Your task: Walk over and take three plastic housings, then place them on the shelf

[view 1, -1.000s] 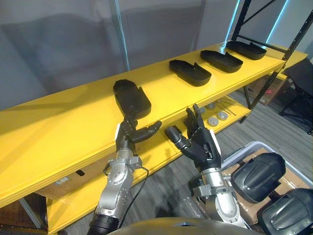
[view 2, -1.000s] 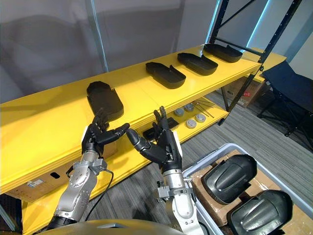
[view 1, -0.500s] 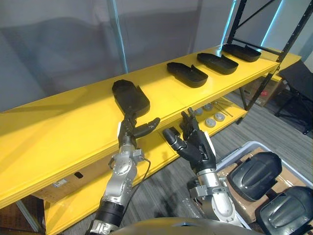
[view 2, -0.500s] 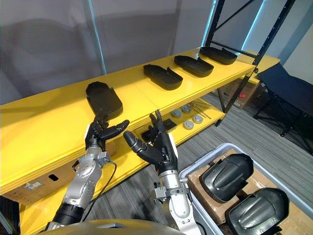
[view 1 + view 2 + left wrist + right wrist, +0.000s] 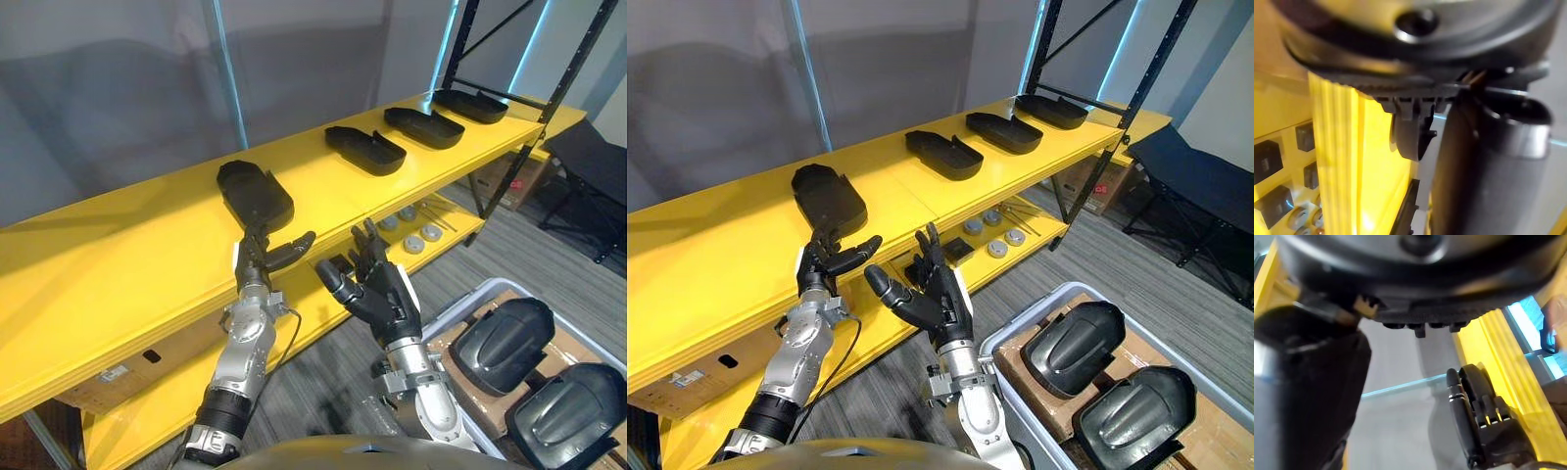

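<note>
In the left eye view, the left hand [image 5: 260, 262] and right hand [image 5: 382, 294] are held spread and empty before the yellow shelf [image 5: 118, 264], where four black plastic housings [image 5: 364, 149] are laid, the nearest housing [image 5: 255, 193] just beyond the left hand. In the right eye view, two more housings [image 5: 1073, 348] are seen in a grey bin [image 5: 1019, 312]; they are judged light, stiff and slick, best gripped across the rim.

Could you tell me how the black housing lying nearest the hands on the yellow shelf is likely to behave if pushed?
The housing looks like a rigid moulded shell, so it should probably keep its shape. Lying flat on the smooth shelf, it would likely slide rather than roll.
</note>
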Controlling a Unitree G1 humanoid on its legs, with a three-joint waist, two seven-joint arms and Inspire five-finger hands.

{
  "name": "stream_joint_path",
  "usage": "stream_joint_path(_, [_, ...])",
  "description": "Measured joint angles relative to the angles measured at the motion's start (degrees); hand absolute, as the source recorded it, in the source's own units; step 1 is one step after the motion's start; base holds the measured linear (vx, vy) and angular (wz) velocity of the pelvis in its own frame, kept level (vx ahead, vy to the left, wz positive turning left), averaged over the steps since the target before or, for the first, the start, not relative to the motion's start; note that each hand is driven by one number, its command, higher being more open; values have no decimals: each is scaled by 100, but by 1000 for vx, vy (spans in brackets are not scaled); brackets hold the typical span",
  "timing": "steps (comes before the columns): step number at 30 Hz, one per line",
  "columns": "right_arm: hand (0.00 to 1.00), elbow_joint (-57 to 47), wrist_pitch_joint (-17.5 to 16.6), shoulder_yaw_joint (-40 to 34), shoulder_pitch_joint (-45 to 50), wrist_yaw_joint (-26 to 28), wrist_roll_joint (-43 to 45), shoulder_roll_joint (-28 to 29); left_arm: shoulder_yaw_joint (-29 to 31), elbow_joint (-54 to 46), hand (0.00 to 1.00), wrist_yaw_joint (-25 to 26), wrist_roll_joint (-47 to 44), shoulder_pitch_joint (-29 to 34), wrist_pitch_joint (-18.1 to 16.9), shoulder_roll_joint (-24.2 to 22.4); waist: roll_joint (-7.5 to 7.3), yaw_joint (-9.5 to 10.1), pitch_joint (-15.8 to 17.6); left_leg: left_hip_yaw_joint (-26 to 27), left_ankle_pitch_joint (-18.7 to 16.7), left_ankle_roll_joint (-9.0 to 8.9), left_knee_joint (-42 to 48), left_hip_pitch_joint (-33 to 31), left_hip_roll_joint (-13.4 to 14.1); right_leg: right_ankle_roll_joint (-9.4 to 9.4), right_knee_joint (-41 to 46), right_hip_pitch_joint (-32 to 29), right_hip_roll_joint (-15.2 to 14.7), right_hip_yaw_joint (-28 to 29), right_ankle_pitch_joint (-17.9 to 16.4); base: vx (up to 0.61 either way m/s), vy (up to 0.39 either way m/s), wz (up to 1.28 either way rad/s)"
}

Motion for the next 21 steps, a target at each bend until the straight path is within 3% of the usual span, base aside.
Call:
stream_joint_path(8, [100, 1, 0, 52, -2, -20, 0, -4, 193, 388, 100, 336, 0, -346, -14, 2, -5, -14, -9, 0, 1, 2, -2, 2, 1, 3, 1, 2, 1, 3, 5, 0, 0, 0])
stream_joint_path(21, [100, 132, 0, 172, -23, -243, 1, -8, 440, 389, 100, 586, -2, -386, -52, 5, 2, -55, -13, 65, 1, 2, 1, 1, 3, 3, -13, -21, 12, 71, 41, 5, 2, -2])
